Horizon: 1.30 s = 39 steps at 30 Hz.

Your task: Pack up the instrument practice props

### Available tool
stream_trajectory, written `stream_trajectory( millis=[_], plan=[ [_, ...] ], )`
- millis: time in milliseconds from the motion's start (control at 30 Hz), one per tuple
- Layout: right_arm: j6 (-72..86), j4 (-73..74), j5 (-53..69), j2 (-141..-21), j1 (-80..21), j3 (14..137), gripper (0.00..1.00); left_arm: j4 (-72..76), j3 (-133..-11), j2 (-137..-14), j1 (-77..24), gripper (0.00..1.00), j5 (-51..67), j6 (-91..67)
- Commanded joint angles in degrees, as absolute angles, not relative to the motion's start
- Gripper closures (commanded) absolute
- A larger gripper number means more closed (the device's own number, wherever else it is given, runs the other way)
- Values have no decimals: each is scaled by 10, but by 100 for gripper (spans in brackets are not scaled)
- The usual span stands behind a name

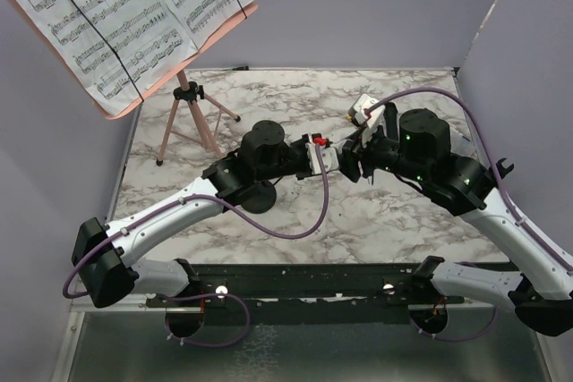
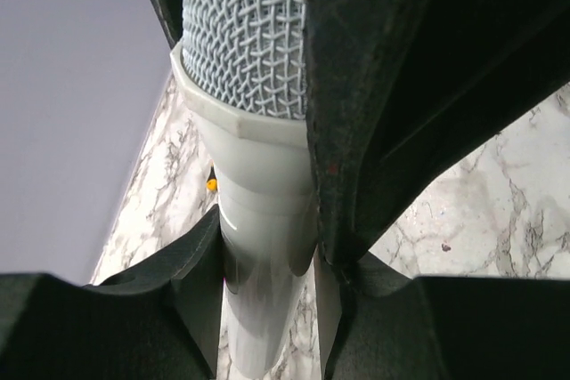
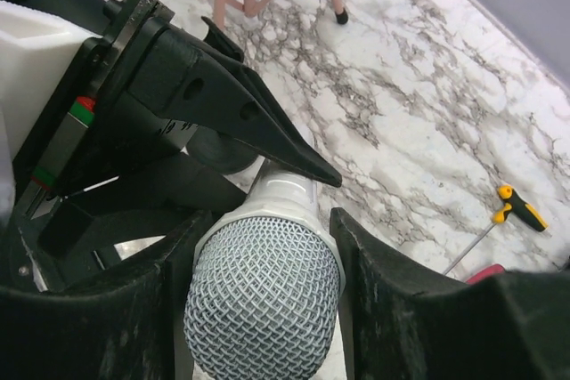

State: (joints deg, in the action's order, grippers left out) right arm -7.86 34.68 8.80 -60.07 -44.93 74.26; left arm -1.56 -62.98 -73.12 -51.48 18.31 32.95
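The white microphone (image 3: 263,300), with a silver mesh head, hangs above the marble table between both grippers. My right gripper (image 3: 272,220) is shut on the mesh head, one finger on each side. My left gripper (image 2: 272,264) is shut on the microphone's smooth white body (image 2: 258,220) just below the head. In the top view the left gripper (image 1: 331,152) and right gripper (image 1: 356,165) meet at the table's middle and hide the microphone. The pink tripod music rest (image 1: 183,118) stands at the back left, its board carrying sheet-music pages (image 1: 134,15). A black round-based holder (image 1: 255,194) sits under the left arm.
A small clear box (image 1: 363,106) lies behind the right wrist. A screwdriver with a yellow and black handle (image 3: 521,206) lies on the marble to the right. A dark slim thing (image 1: 237,67) rests by the back wall. Purple walls close in the table on three sides.
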Motion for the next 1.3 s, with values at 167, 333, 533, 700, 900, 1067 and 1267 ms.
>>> stream_trajectory(
  millis=[167, 333, 533, 700, 900, 1067, 1267],
  plan=[
    [-46, 158, -46, -533, -458, 645, 36, 193, -599, -746, -518, 100, 46, 90],
    [-41, 76, -89, -506, -457, 590, 21, 253, -592, -768, -518, 100, -25, -31],
    [-31, -3, -134, -472, -457, 525, 11, 272, -585, -772, -517, 100, -130, -130],
    [-40, -50, -168, -471, -457, 469, 6, 289, -572, -764, -503, 100, -158, -204],
    [-53, -111, -129, -476, -457, 421, 6, 291, -564, -758, -477, 100, -131, -299],
    [-48, -157, -103, -517, -458, 412, 6, 294, -566, -757, -468, 100, -106, -336],
    [-53, -213, -91, -572, -457, 410, 7, 294, -568, -758, -467, 100, -83, -367]
  ],
)
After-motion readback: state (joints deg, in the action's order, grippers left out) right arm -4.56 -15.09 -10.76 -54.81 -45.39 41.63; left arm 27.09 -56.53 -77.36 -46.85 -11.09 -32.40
